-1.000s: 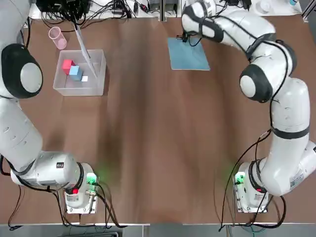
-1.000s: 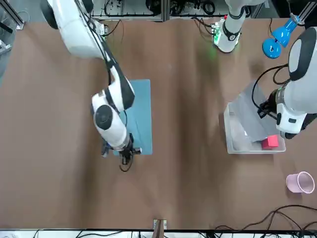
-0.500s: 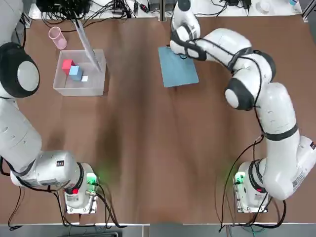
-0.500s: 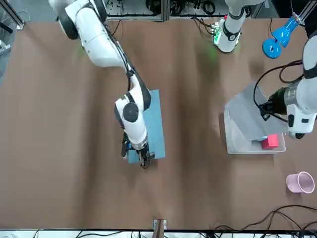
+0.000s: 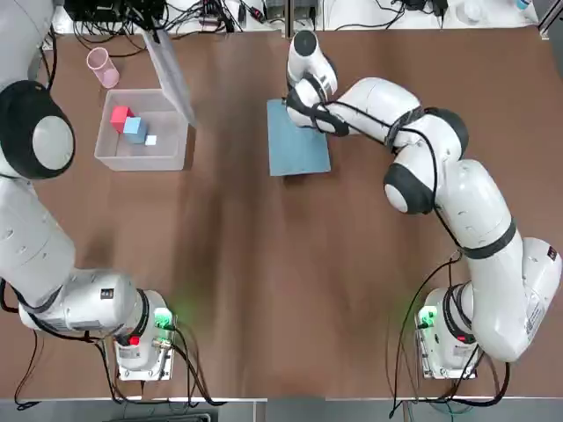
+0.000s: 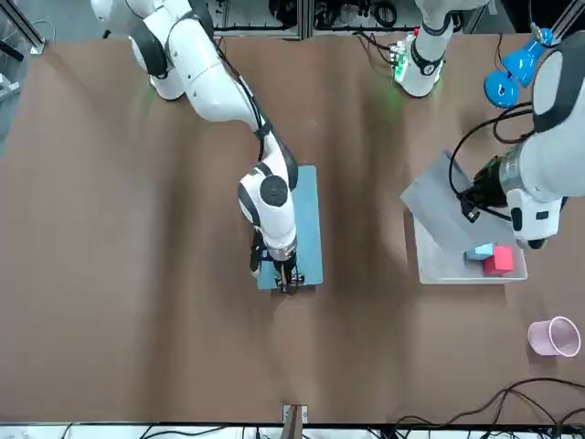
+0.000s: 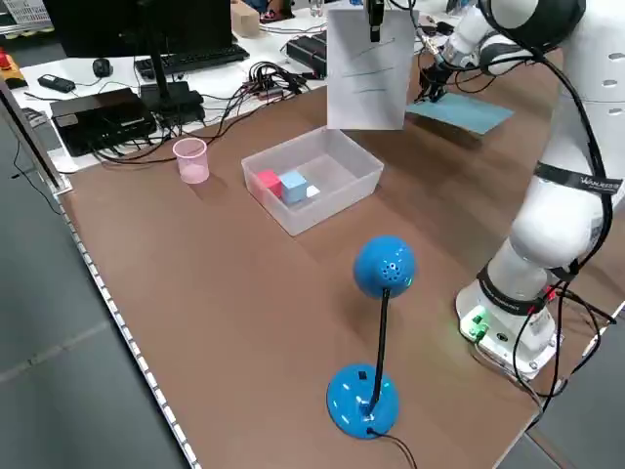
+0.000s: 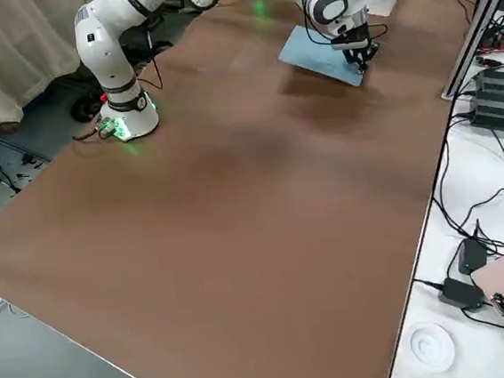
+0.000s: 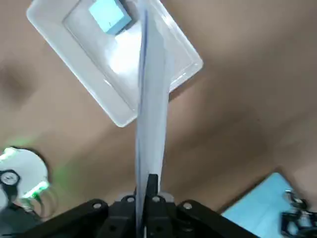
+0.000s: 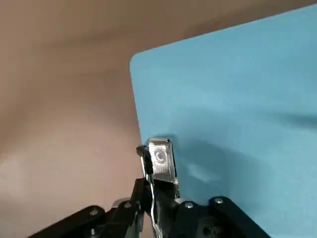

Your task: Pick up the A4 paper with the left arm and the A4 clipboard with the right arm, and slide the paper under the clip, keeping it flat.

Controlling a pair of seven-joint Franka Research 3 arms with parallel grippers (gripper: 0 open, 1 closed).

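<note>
Two tools are pinched tight: your left tool holds the paper, your right tool the clip.

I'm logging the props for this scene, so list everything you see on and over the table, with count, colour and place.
Paper: one, white, held up near the bin.
Clipboard: one, light blue, held above the table at the right tool.
Clip: one, metallic, at the clipboard's edge.
Bin: one, translucent white, on the table's left half.
Blocks: two, red and light blue, in the bin.
Cup: one, pink, beyond the bin.
Lamp: one, blue, at the table's left side.
Left tool: one, black, shut on the paper.
Right tool: one, black, shut on the clip.
Arms: two, white with grey joints, left and right.
</note>
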